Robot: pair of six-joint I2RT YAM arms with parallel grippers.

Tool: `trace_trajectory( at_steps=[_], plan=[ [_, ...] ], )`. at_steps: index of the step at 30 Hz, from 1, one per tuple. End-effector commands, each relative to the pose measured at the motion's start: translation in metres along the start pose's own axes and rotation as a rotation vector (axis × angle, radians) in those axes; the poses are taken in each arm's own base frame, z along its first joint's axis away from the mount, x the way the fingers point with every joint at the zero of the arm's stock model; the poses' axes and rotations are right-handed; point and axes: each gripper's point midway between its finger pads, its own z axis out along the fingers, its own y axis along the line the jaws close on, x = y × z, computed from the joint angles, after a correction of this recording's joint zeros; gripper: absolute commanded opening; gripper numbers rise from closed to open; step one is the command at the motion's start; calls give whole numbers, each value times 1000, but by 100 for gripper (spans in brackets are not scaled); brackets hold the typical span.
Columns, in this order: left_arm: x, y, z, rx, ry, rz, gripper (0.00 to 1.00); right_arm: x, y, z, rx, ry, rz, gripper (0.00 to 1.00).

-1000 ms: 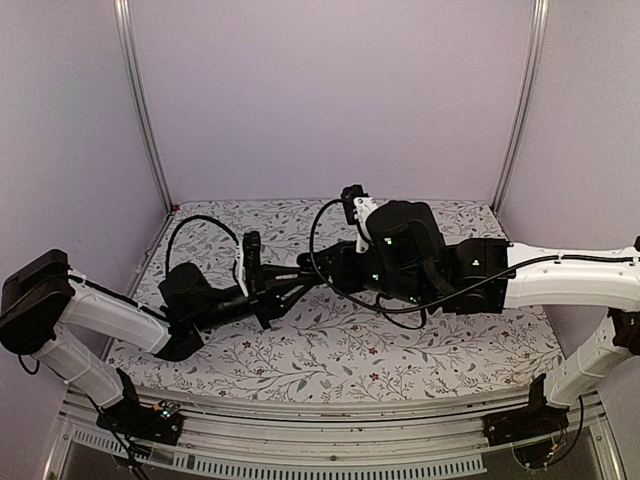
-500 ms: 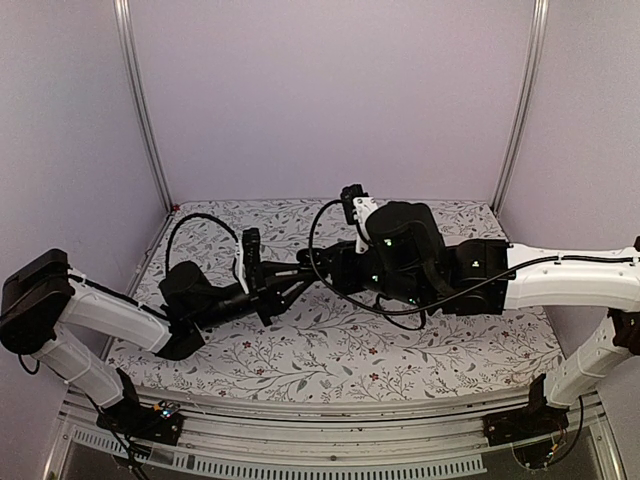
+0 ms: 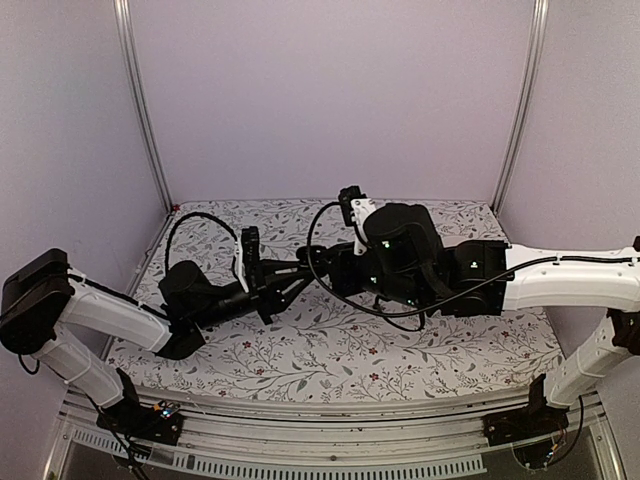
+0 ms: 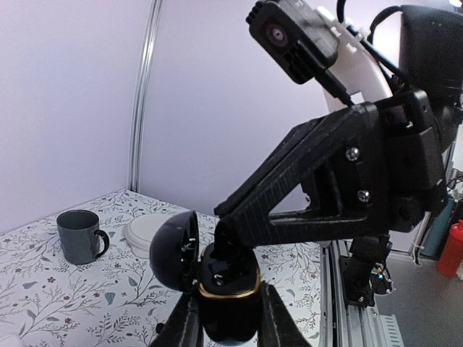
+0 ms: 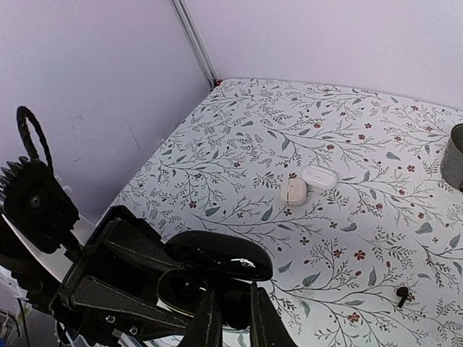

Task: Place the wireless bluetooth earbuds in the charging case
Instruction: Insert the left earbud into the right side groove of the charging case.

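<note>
Black case: round pebble with a gold rim. It's held up off the table about mid-scene, a touch left of centre.

Lid: flipped open to the left, so the mouth faces up and to the right, where the other arm reaches in.

Left gripper: clamped on the lower half of the case, one finger on each side. Gripping that low leaves the rim and pockets free, so it's basically working as a vise.

Right gripper: reaches in from the right and above, with its tips pushed down into the open mouth. The fingers are drawn nearly together, which is the narrow pinch you'd want for something tiny.

Earbud in the pinch: honestly can't make one out, it's all black on black in there. My guess is one is being seated in its pocket.

Loose black earbud: lying on its own on the flowery cloth, well apart from the held case. Looks like the next one to fetch.

White case: shut, farther out on the table, and nothing is touching it.

Grey mug: upright on the table, clear of the action.

Why in the air: I reckon lifting the case lets both arms line up freely.
</note>
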Motion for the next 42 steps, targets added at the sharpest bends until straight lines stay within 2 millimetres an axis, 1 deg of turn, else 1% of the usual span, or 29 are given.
trace_trajectory(
  at_steps=[1, 3, 6, 7, 8, 17, 22, 27, 31, 35, 39, 42],
  plan=[
    [-26, 9, 1, -38, -94, 59, 0, 19, 16, 0, -47, 77, -35, 16],
    [-25, 8, 1, -35, -93, 66, 0, 19, 17, -1, -54, 78, -32, 18],
    [-25, 7, 1, -28, -93, 75, 0, 16, 18, -4, -60, 77, -27, 18],
    [-24, 7, 1, -29, -91, 76, 0, 16, 18, -4, -61, 77, -25, 21],
    [-25, 6, 1, -28, -92, 77, 0, 16, 17, -5, -60, 79, -25, 22],
    [-24, 5, -2, -21, -102, 88, 0, 10, 12, -15, -48, 75, -6, 30],
    [-23, -1, -6, 8, -110, 113, 0, -1, 9, -30, -66, 51, 14, 34],
    [-18, -10, -13, 49, -100, 165, 0, -13, 2, -55, -109, 27, 50, 36],
    [-14, -20, -16, 105, -82, 195, 0, -6, -4, -61, -151, 42, 48, 37],
    [-14, -33, -22, 174, -80, 237, 0, 1, 6, -62, -221, 64, 1, 37],
    [-12, -53, -32, 276, -97, 326, 0, 6, 16, -67, -293, 71, -48, 38],
    [-9, -66, -39, 340, -103, 389, 0, 9, 15, -71, -316, 74, -75, 40]
  ],
)
